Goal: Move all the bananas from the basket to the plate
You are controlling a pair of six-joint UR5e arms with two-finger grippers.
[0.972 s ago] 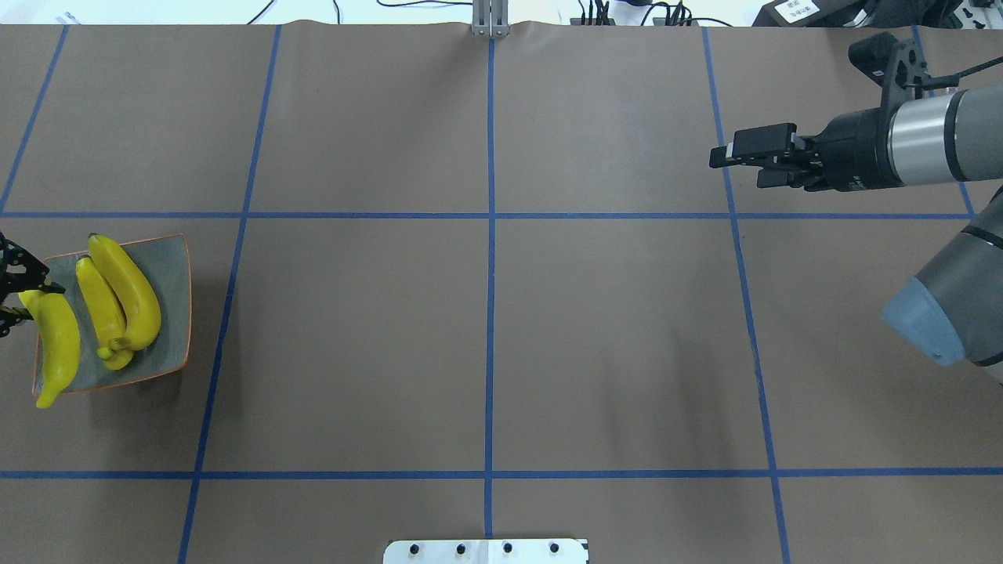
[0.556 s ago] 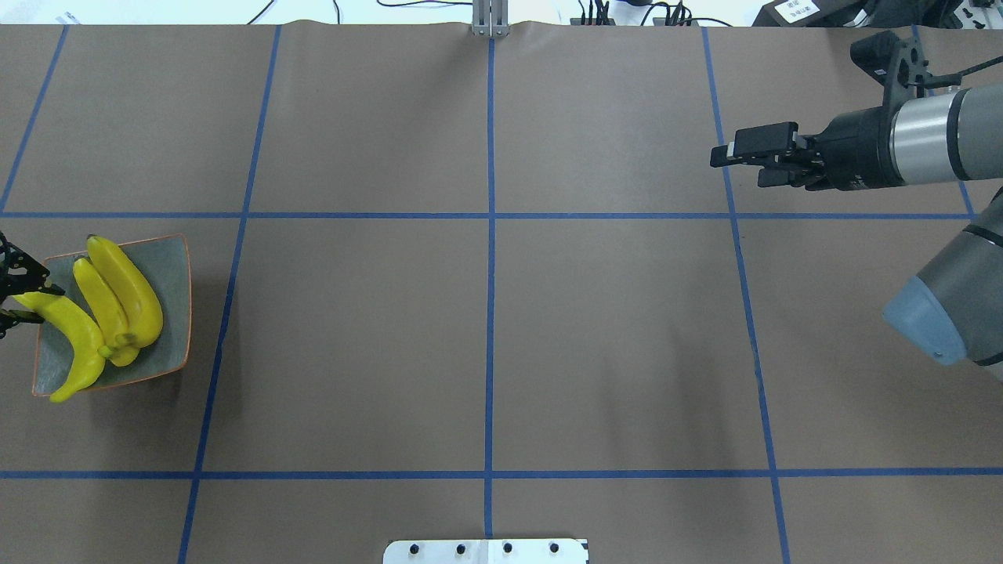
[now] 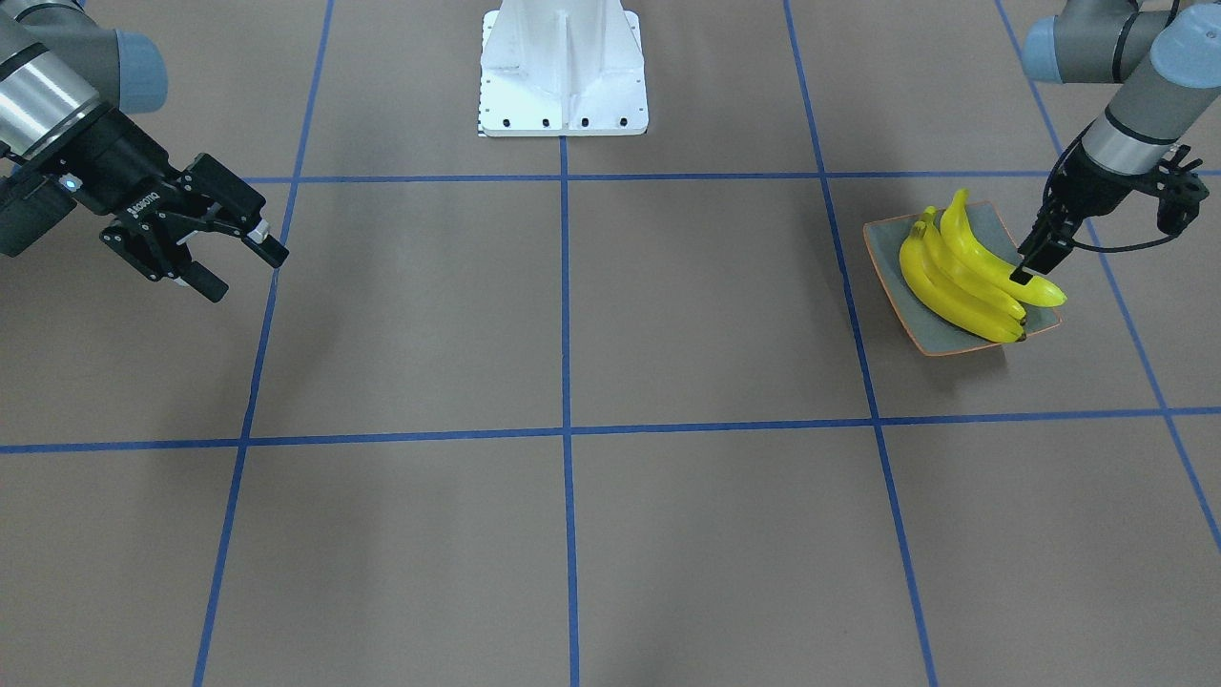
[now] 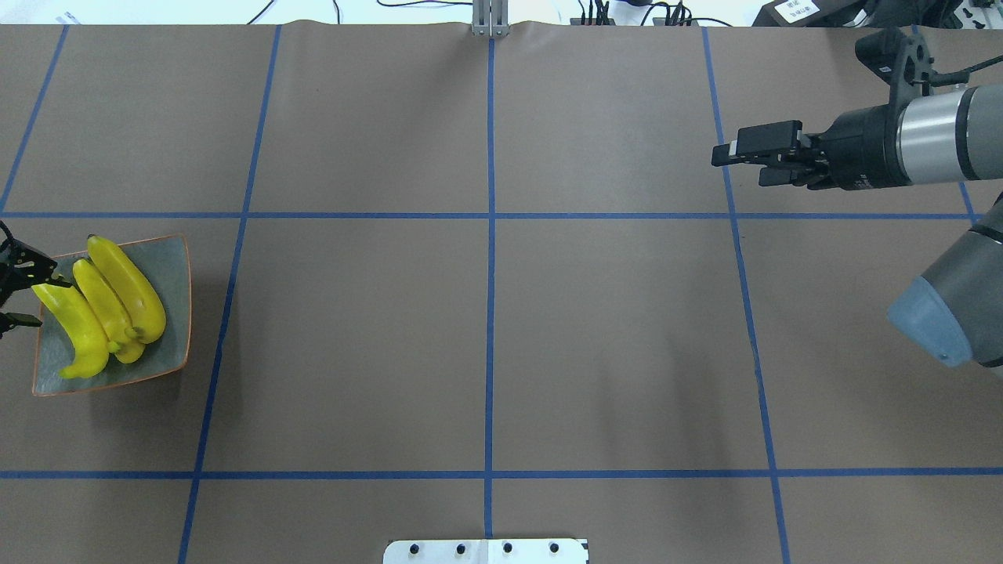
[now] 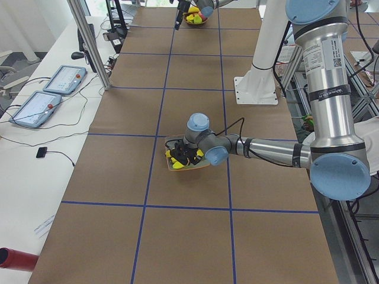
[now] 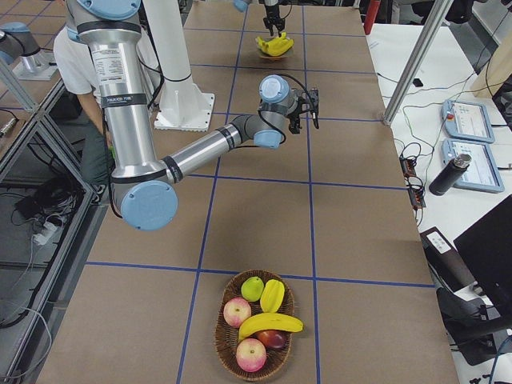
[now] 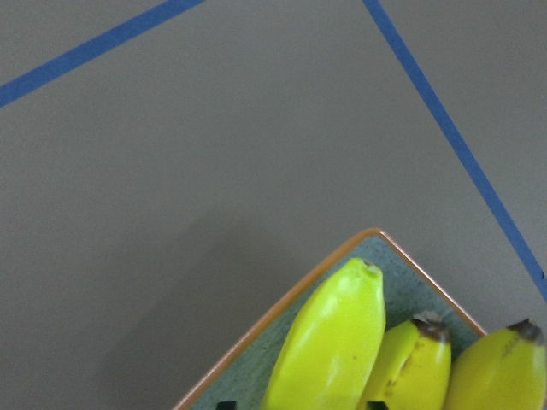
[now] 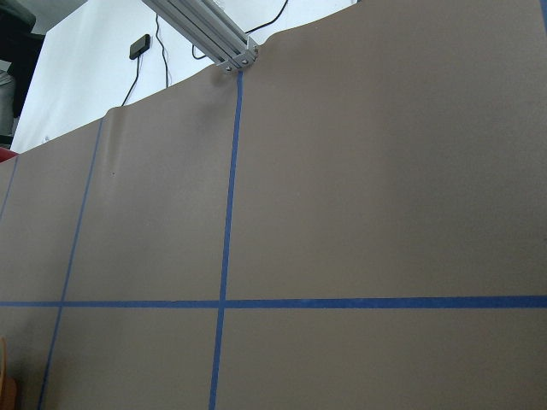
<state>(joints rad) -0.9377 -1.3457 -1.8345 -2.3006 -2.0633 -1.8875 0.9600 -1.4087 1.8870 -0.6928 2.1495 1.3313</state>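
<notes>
Three bananas (image 4: 102, 309) are laid on the plate (image 4: 168, 262), the left gripper (image 4: 43, 301) parted around the outermost tip. It is best raised straight up, so none is dragged. The right gripper (image 4: 740, 160) is spread, empty; a fourth banana (image 6: 270, 323) lies in the basket (image 6: 221, 346).

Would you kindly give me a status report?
Right gripper open, idle. Left gripper at third banana on plate, grip unclear. Last banana in basket.

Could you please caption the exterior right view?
Right arm poised mid-table; one banana left in the basket, three bananas on the far plate.
</notes>
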